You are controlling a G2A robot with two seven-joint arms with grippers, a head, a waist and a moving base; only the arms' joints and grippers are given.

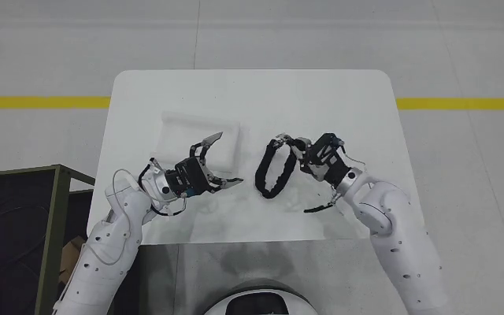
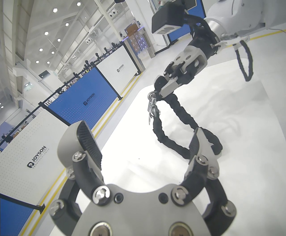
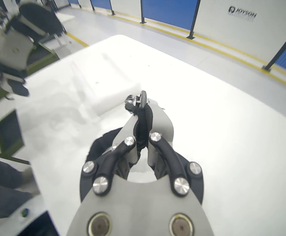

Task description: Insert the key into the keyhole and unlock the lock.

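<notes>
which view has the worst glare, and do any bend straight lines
right wrist view: table glares near-white around the key; left wrist view: ceiling beams and barrier panels bow, fisheye-like; top view: even light, lock stands out dark on the table.

On table [image 1: 331, 98], lock [image 1: 276, 172] right of tray [image 1: 172, 130]

Print I can make out, left wrist view:
1. Near white panel [image 2: 36, 156]: a dark logo with one line of lettering.
2. Blue panel [image 2: 89, 101], just beside it: a logo and lettering of the same form.
3. Far white panel [image 2: 120, 68]: the same.

Right wrist view: a white wall panel [image 3: 242, 12] carries one logo line.

Top view: a yellow floor line [image 1: 47, 101] runs from 9 to 3 o'clock, passing the table [image 1: 252, 87] at 12 o'clock.
</notes>
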